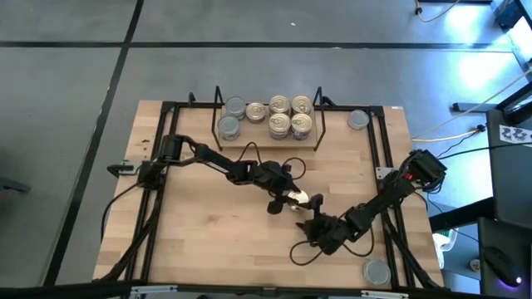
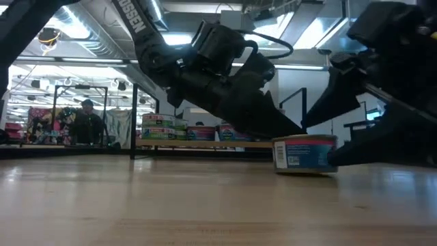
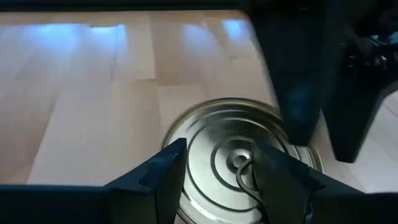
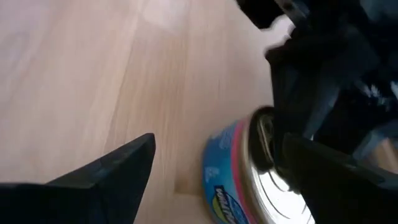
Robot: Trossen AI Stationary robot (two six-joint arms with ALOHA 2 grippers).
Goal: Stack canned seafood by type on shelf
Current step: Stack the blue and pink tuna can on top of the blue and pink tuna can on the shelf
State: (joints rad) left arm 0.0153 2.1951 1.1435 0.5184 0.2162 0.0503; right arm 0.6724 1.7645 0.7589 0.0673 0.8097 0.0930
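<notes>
We had the shelf (image 1: 268, 139) at the table's far edge, tins stacked on it. Pull-tab tin (image 1: 300, 198) sat mid-table. Left gripper (image 1: 284, 199) hung part open over its lid; right gripper (image 1: 319, 228) stood spread just beside. Best move, we judged: lift straight, clear of right's fingers.

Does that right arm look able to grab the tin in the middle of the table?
Probably yes: the right gripper stands open right beside the tin with bare table around, though the left gripper crowds it from above.
</notes>
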